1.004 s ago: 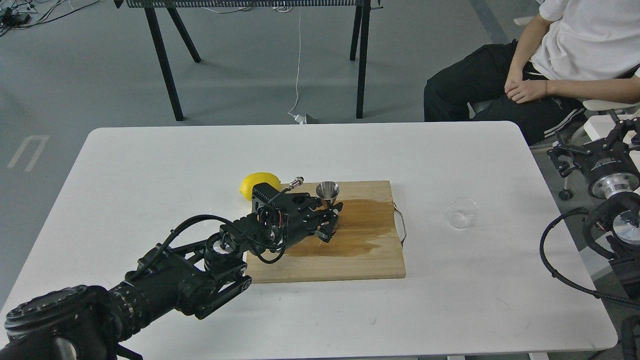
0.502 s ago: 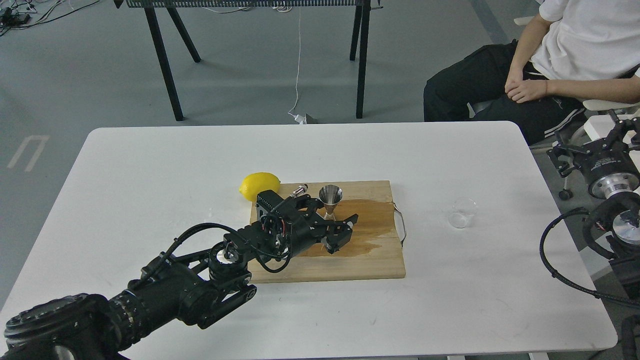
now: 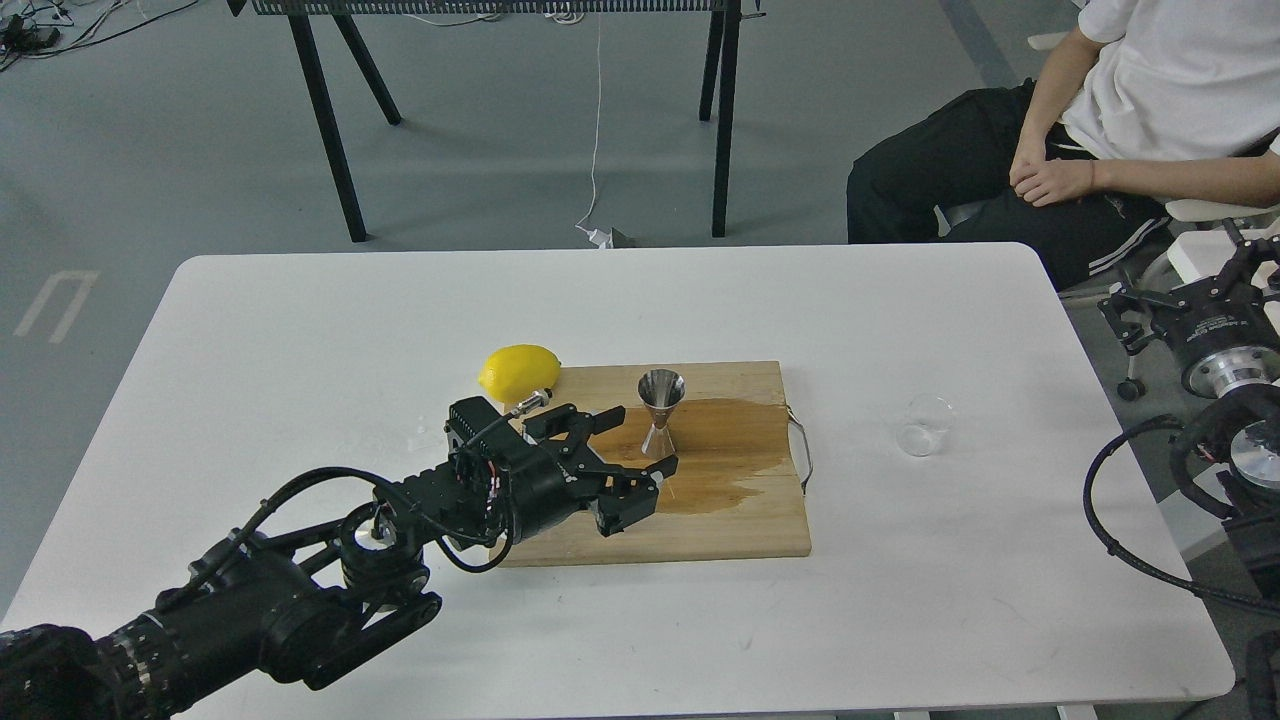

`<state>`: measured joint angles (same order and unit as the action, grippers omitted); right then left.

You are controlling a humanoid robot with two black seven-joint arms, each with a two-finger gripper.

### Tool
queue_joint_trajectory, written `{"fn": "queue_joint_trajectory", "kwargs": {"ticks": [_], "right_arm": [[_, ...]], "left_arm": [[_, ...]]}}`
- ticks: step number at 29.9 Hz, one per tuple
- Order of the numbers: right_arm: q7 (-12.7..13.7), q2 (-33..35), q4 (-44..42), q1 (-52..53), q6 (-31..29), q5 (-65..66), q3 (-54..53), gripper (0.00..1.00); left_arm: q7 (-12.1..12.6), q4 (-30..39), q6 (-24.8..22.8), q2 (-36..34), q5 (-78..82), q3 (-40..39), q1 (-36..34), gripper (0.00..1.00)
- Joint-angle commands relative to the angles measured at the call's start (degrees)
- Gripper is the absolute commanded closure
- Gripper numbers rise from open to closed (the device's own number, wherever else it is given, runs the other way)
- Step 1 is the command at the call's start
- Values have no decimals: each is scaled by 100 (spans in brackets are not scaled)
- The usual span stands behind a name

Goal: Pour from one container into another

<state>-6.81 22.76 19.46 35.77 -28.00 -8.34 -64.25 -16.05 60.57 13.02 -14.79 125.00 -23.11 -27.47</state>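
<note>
End effector [image 3: 640,445] of the left arm is seen open, empty, at seven o'clock of the shiny steel hourglass jigger [image 3: 660,411]; toppling is risked.

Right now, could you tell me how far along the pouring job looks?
Done: the jigger stands upright on the wooden board, beside a wet stain. In hand: nothing; the left gripper is open beside the jigger, and the right gripper is off the table. Left: the glass cup sits untouched on the table.

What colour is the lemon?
Bright yellow; the lemon shows best in the head view.
</note>
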Motion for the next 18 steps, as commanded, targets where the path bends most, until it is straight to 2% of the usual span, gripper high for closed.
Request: {"fn": "queue_joint_trajectory", "kwargs": {"ticks": [1, 5, 9, 10, 14, 15, 18], "right_arm": [[-22, 123, 23, 9, 0, -27, -17, 0], [-137, 228, 14, 9, 0, -44, -149, 0], [-5, 272, 23, -26, 0, -71, -140, 0], [82, 272, 31, -78, 0, -123, -167, 0], [890, 272, 582, -605, 0, -1192, -202, 0], [987, 272, 846, -780, 0, -1500, -193, 0], [1015, 386, 1917, -1527, 0, -2073, -202, 0]], "left_arm": [[-4, 586, -27, -348, 0, -579, 514, 9], [58, 869, -45, -692, 0, -1203, 813, 9], [145, 886, -62, -753, 0, -1880, 840, 3], [154, 886, -71, -780, 0, -1977, 832, 2], [102, 886, -237, -1008, -1895, -2083, 674, 1], [76, 886, -325, -1052, -2405, -2083, 612, 1], [-12, 860, -633, -1070, -4249, -2092, 384, 1]]}}
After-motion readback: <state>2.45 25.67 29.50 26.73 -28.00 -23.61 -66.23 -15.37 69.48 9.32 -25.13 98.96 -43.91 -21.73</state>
